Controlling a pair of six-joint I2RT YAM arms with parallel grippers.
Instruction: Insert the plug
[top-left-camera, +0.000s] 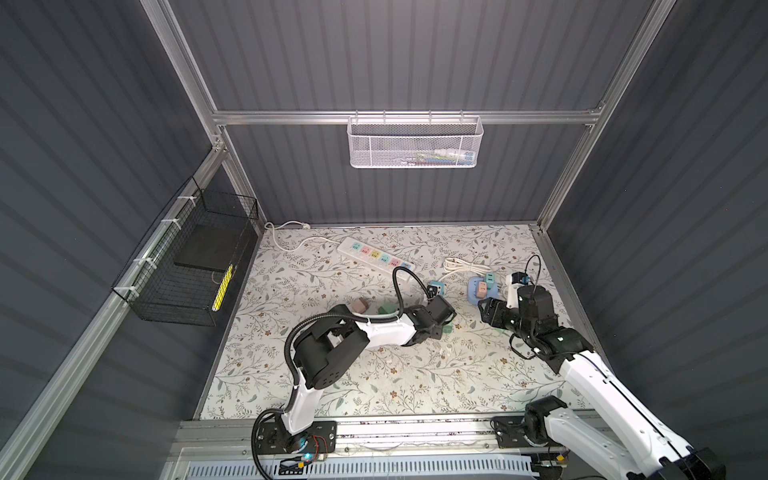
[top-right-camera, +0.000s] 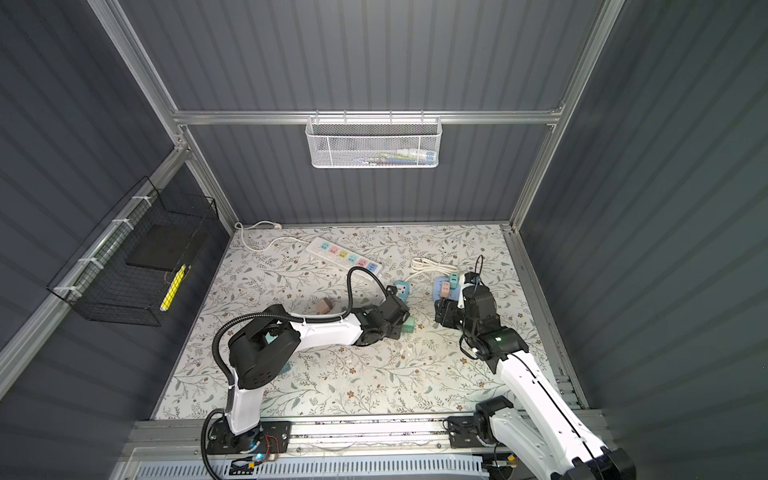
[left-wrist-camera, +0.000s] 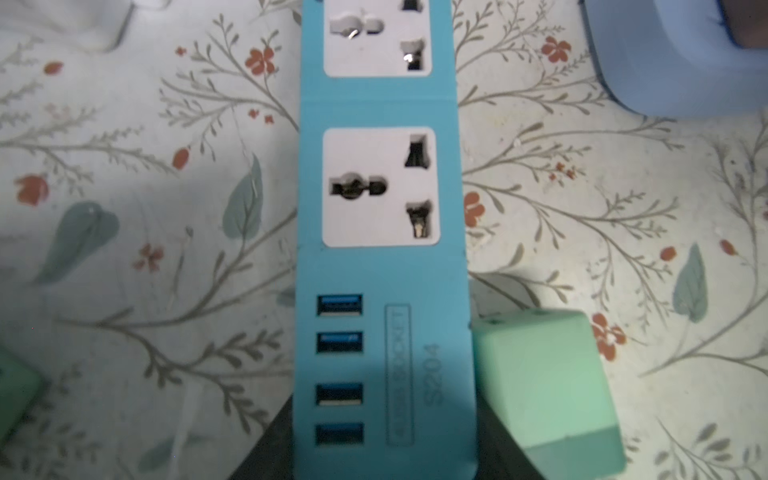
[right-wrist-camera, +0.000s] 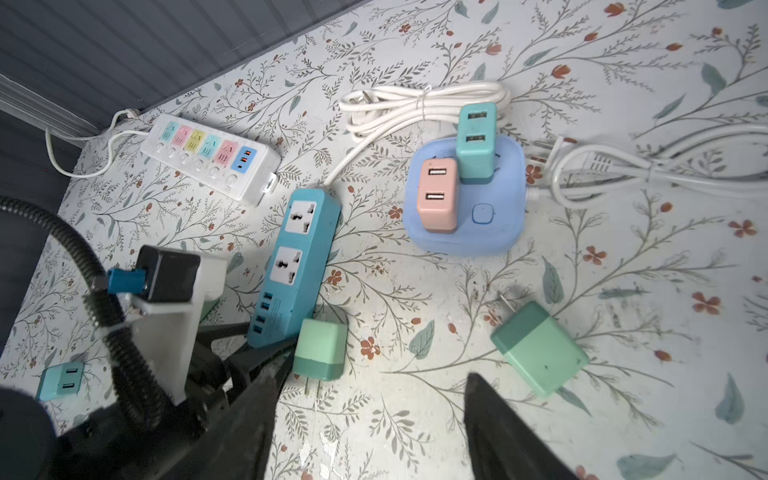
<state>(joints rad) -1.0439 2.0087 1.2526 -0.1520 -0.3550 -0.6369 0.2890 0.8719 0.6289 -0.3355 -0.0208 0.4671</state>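
Blue strip in L hand, R hand spread

Green plug just beside blue strip, bare table toward second green plug, cords behind

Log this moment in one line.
left jaws: shut on blue plastic power strip; right jaws: open, empty; mint-green cube plug beside strip: not inserted

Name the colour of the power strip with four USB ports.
The power strip is teal blue with white socket faces; the left wrist view shows it best.
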